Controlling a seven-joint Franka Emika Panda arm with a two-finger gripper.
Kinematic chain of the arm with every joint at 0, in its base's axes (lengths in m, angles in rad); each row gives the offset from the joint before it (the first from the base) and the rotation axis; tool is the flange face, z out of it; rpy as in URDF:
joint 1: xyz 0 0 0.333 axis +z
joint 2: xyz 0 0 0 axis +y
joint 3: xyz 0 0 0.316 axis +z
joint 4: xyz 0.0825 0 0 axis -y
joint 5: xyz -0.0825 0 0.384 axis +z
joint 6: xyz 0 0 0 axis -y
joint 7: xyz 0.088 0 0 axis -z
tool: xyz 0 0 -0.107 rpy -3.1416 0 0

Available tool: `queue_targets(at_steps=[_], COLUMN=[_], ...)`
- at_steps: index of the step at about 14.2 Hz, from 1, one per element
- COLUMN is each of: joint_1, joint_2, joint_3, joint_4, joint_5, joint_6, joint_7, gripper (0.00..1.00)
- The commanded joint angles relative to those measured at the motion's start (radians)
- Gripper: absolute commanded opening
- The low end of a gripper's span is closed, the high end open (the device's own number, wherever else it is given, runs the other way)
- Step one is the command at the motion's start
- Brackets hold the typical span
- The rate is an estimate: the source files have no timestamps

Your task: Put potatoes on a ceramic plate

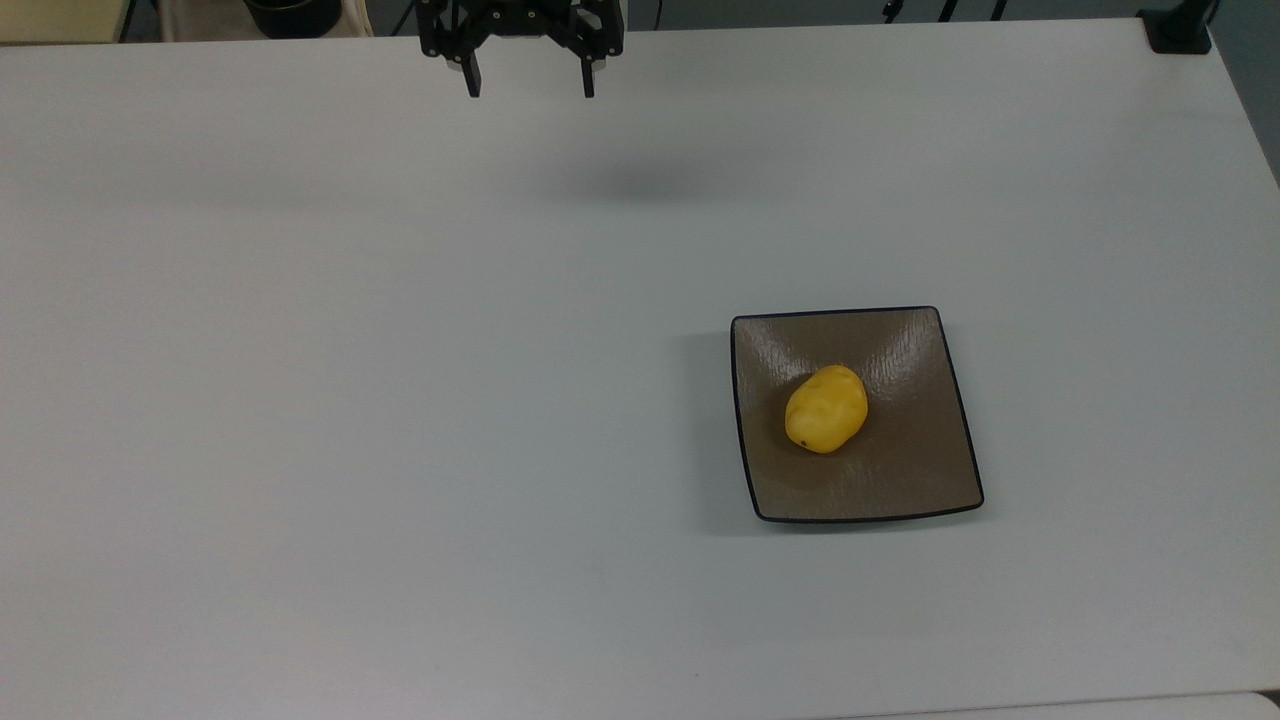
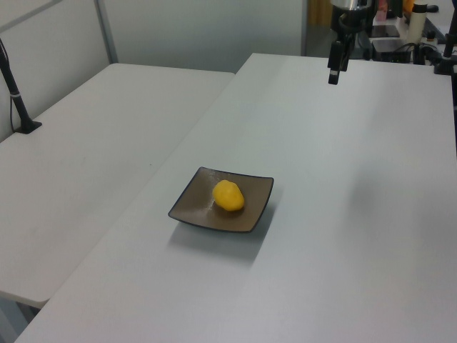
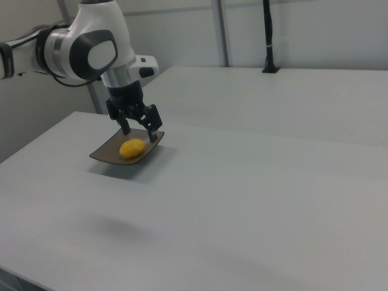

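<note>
Well apart from the empty, spread-fingered black gripper (image 1: 527,88), the small bright-yellow oval potato (image 1: 826,408) already lies on the square brown glossy ceramic plate (image 1: 930,480), so only parking the arm seems left.

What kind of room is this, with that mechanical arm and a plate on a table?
Probably a robotics lab or test room. A white robot arm with an open gripper hangs over a plain white table, which bears a square plate with a yellow potato, and a camera pole is clamped beside it.
</note>
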Motion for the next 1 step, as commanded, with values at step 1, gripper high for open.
queue_targets(at_steps=[1], joint_1=[-0.011], joint_2=[-0.003], joint_3=[0.007], joint_4=[-0.009], joint_5=[-0.018], joint_6=[0.011], joint_7=[-0.009], gripper=[1.00])
